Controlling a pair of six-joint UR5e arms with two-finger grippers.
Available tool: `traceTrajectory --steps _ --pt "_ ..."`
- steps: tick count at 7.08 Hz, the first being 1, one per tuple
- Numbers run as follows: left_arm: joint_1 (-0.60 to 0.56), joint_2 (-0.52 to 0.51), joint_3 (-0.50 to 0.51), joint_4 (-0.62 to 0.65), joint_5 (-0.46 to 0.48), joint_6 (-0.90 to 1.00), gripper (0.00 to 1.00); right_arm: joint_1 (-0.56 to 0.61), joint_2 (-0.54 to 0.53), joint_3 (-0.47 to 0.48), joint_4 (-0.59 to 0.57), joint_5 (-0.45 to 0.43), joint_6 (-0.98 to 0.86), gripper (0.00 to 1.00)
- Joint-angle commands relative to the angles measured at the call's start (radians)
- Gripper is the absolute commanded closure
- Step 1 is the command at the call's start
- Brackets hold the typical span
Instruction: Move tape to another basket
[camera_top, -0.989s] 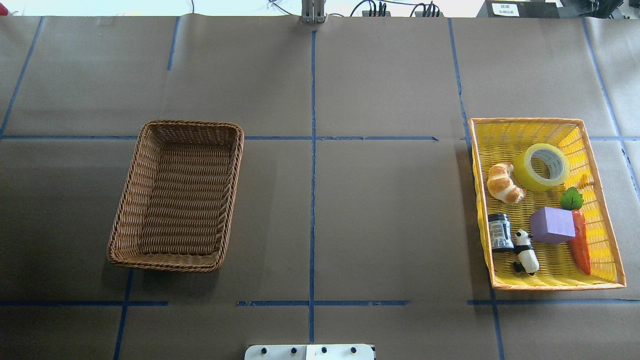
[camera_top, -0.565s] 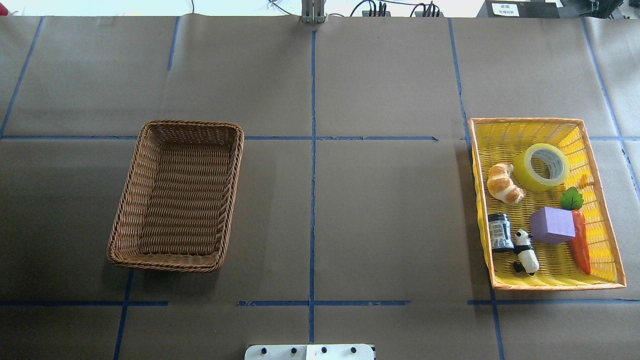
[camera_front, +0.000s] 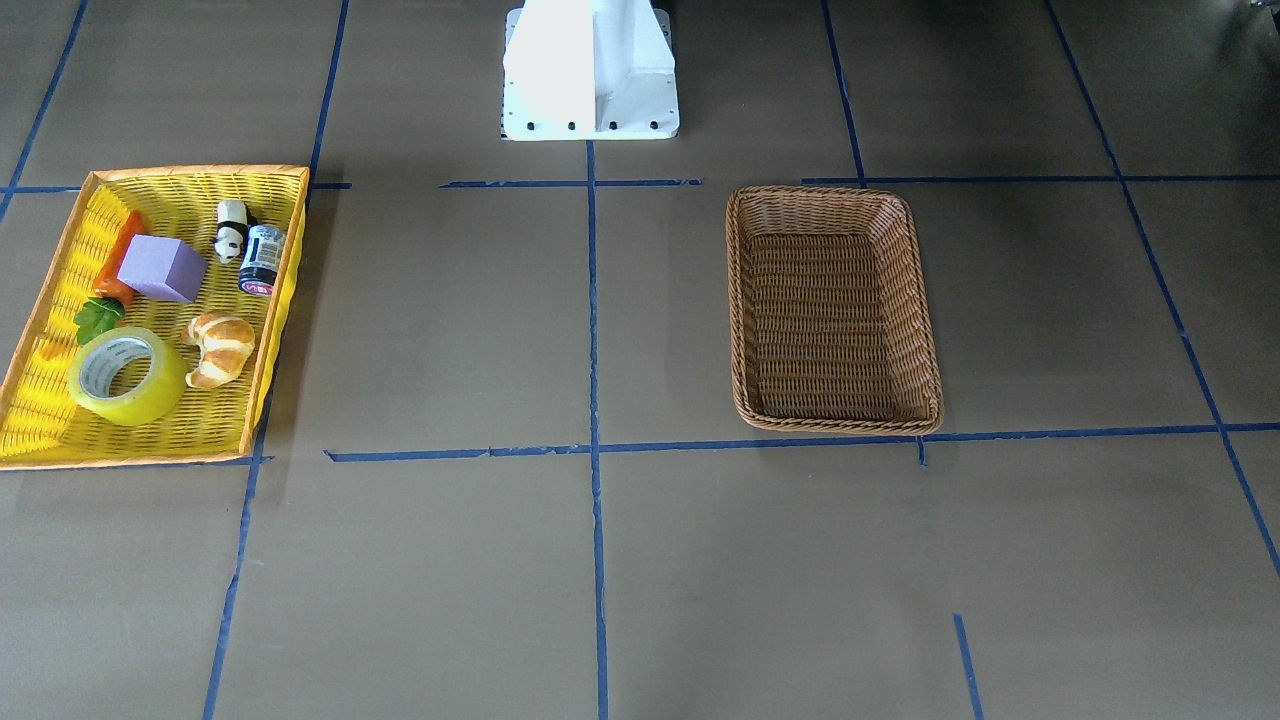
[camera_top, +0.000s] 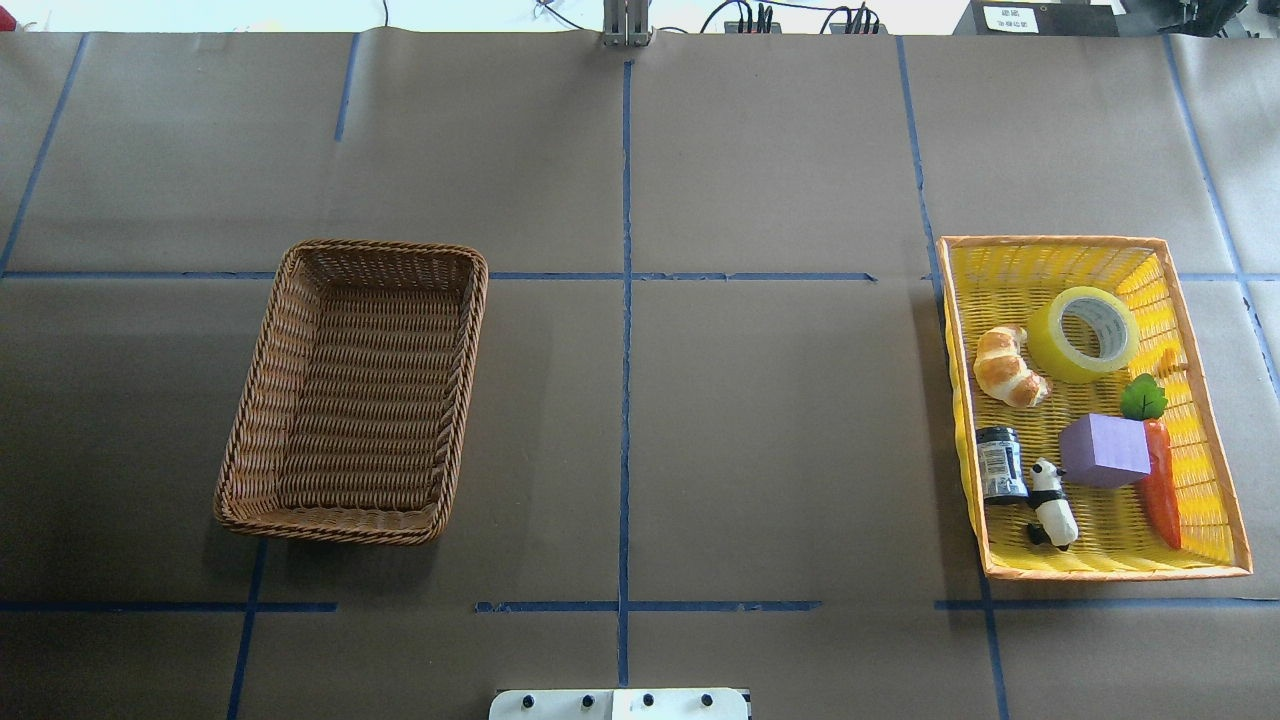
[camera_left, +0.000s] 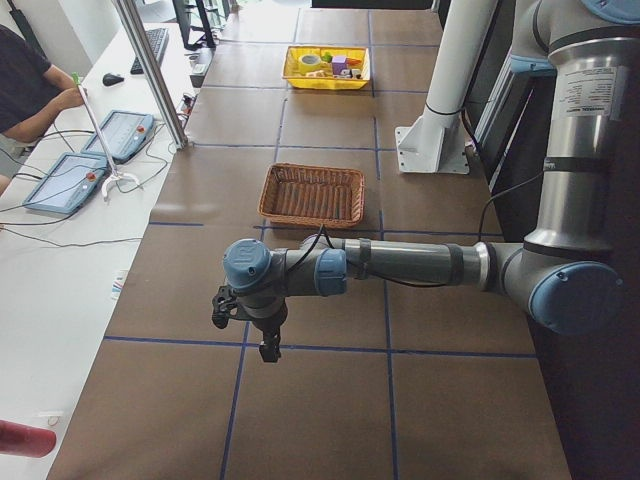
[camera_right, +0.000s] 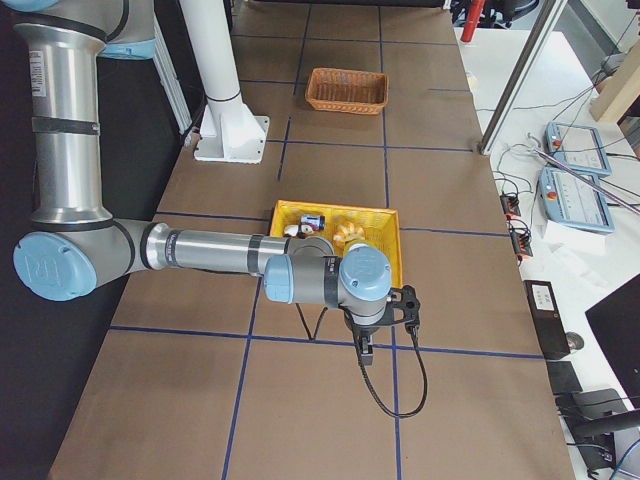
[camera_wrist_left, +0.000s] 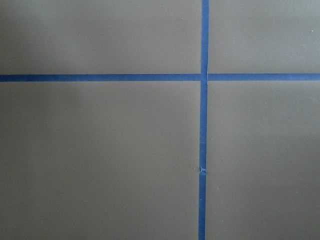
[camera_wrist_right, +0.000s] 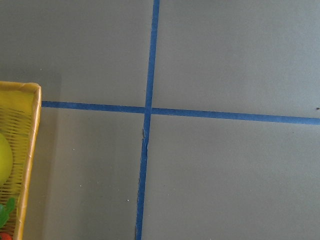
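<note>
The tape (camera_top: 1083, 333) lies in the yellow mesh basket (camera_top: 1050, 240), with the croissant (camera_top: 1010, 366) just beside it. The right gripper (camera_right: 365, 352) hangs just outside that basket's edge over open brown paper (camera_top: 780, 430). The wicker basket (camera_top: 352, 392) sits well apart, and the left gripper (camera_left: 268, 345) is beyond it. Whether either gripper is parted or closed cannot be told

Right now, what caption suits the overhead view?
Tape beside a croissant in the yellow basket; wicker basket empty across the table.
</note>
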Motion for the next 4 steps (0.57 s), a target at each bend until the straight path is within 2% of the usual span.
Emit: traceTrajectory --steps 1,3,4 --pt "0.000 -0.001 -0.027 0.000 -0.012 -0.001 0.00 -0.016 0.009 0.016 0.001 -0.010 -0.003 0.00" --pt "0.000 0.005 -0.062 0.000 -0.014 -0.004 0.00 -0.098 0.041 0.101 -0.004 -0.015 0.000 0.00" --pt "0.000 0.011 -0.082 0.002 -0.014 -0.004 0.00 -0.164 0.036 0.175 -0.013 -0.027 0.032 0.00"
